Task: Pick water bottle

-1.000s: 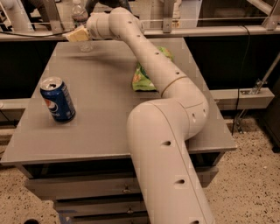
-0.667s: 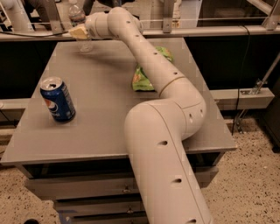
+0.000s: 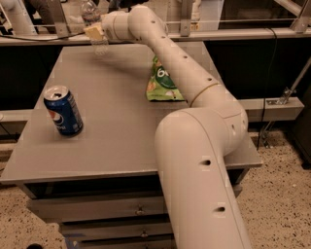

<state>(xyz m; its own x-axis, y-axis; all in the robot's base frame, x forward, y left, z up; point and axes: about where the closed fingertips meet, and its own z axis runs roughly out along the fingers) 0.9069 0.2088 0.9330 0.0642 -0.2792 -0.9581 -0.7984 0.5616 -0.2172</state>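
Water bottle: pinching it mid-body between gripper fingers at table's far edge, holding it upright for lifting.

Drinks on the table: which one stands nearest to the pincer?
The clear water bottle at the far edge of the table; the pincer is right at it. The blue can stands apart, near the front left corner.

At the far left edge of the table the gripper covers the middle of the water bottle — only its blurred top and base show — while the arm hides the right side of the green bag at mid-table and is itself cut off below the table's front.
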